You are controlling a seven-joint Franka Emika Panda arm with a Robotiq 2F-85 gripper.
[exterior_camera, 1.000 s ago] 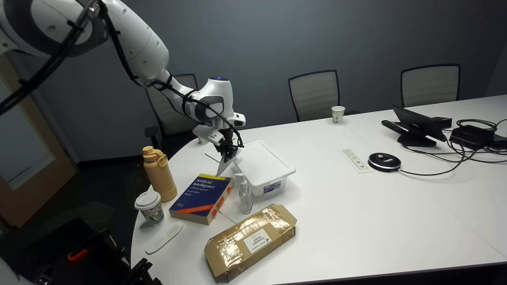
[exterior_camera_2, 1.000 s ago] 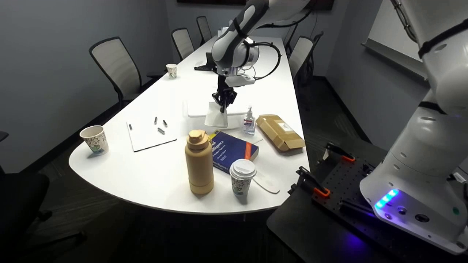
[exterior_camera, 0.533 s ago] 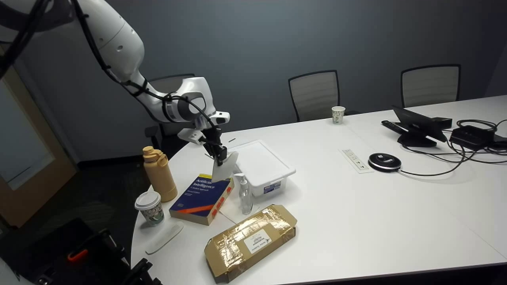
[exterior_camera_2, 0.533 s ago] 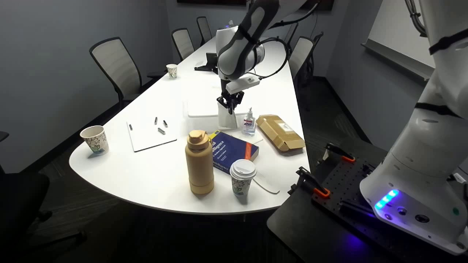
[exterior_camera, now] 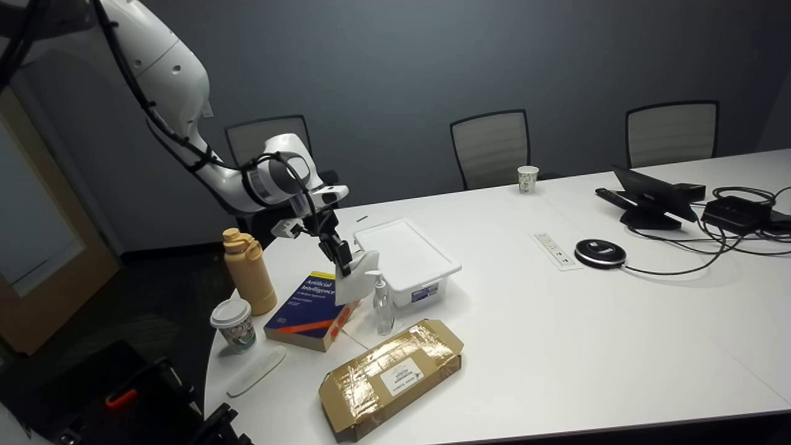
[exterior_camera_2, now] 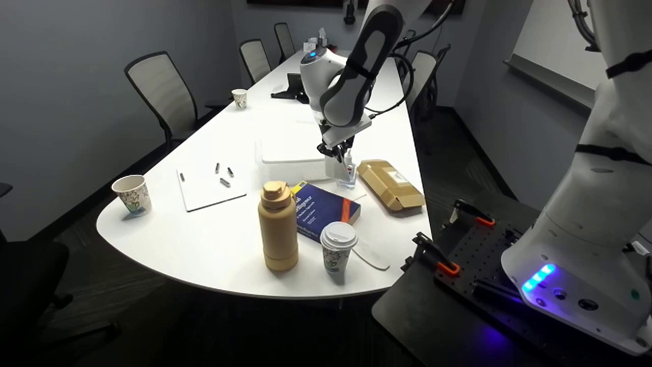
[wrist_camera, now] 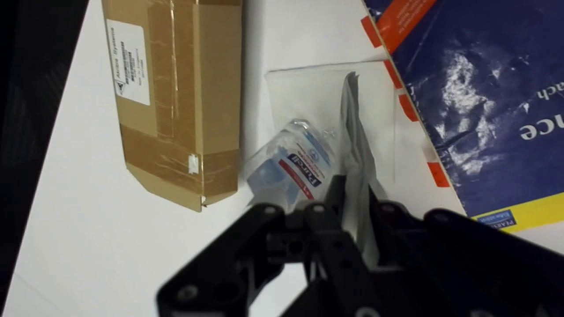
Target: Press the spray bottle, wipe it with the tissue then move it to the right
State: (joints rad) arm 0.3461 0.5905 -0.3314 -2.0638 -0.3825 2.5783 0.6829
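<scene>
Tool (wrist_camera: 356, 191) pinching tissue (exterior_camera: 355, 285), near spray bottle (exterior_camera: 383, 310)

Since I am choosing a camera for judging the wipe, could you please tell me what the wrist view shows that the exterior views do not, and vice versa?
Only the wrist view: the folds of the tissue up close in the gripper, and a readable Pearson logo on the book.

Only the exterior views: the tan bottle, the lidded paper cup and the chairs.

Shared: the spray bottle, the cardboard box, the book and the held tissue.
</scene>
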